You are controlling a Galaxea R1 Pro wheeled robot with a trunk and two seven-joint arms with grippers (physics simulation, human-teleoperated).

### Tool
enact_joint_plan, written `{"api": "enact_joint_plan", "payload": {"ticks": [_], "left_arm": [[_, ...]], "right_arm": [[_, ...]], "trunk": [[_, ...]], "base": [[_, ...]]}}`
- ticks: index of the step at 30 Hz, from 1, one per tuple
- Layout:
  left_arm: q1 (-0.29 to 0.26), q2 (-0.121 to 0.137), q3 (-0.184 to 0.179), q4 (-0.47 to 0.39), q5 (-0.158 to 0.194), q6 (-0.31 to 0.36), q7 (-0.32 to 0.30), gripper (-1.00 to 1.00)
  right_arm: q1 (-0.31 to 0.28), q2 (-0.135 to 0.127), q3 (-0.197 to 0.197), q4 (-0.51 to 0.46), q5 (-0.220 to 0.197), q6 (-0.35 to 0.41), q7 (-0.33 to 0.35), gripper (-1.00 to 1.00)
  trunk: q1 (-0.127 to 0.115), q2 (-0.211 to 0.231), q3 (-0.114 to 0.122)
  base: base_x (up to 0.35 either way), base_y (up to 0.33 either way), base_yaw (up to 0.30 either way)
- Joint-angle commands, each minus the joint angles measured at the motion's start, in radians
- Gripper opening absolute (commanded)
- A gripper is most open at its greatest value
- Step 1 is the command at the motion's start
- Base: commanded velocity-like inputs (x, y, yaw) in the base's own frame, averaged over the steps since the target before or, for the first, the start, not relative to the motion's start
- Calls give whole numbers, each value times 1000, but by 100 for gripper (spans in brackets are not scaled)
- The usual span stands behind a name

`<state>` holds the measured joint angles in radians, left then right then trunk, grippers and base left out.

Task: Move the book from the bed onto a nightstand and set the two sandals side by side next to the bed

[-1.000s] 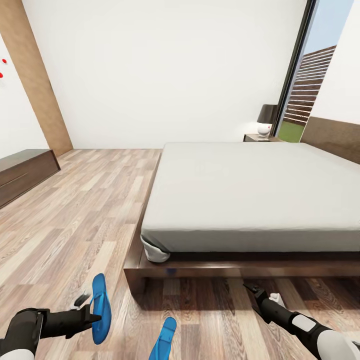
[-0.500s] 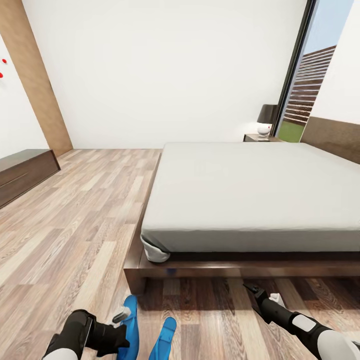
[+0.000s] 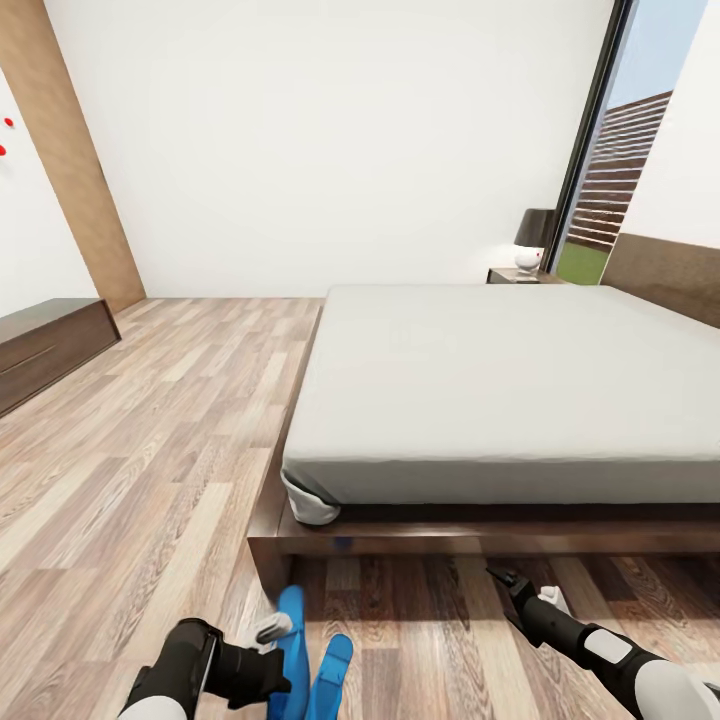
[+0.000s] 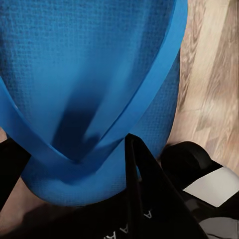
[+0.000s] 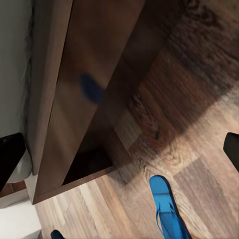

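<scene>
Your left claw is clamped on one sandal, held on edge just above the floor, its long axis running toward the bed and its toe near the frame corner. The other sandal lies flat on the floor just to the right of it, pointing the same way, so the held one needs only rolling flat and setting down beside it. Your right claw hangs wide and empty near the bed's foot, farther from both.
</scene>
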<state>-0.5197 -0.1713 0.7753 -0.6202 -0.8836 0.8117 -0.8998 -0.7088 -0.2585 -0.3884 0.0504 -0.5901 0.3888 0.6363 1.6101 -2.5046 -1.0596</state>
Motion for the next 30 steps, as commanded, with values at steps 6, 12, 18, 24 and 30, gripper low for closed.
{"api": "enact_joint_plan", "payload": {"ticks": [6, 12, 18, 24, 30], "left_arm": [[-3, -3, 7, 0, -11, -7, -10, -100], [-3, -3, 6, 0, -11, -8, -10, -100], [-3, -3, 4, 0, -12, -10, -10, -100], [-3, -3, -12, 0, -12, -11, -9, -100], [-3, -3, -16, 0, -12, -11, -9, -100]], "right_arm": [[-1, 0, 4, 2, -12, 3, 5, 100], [-1, 1, 2, 2, -16, 1, 5, 100], [-1, 1, 2, 2, -15, 3, 5, 100], [-1, 1, 3, 2, -15, 5, 5, 100], [-1, 1, 2, 2, -12, 6, 5, 100]], "trunk": [[0, 0, -1], [0, 0, -1], [0, 0, -1], [0, 0, -1], [0, 0, -1]], "base": [[0, 0, 0], [0, 0, 0], [0, 0, 0], [0, 0, 0], [0, 0, -41]]}}
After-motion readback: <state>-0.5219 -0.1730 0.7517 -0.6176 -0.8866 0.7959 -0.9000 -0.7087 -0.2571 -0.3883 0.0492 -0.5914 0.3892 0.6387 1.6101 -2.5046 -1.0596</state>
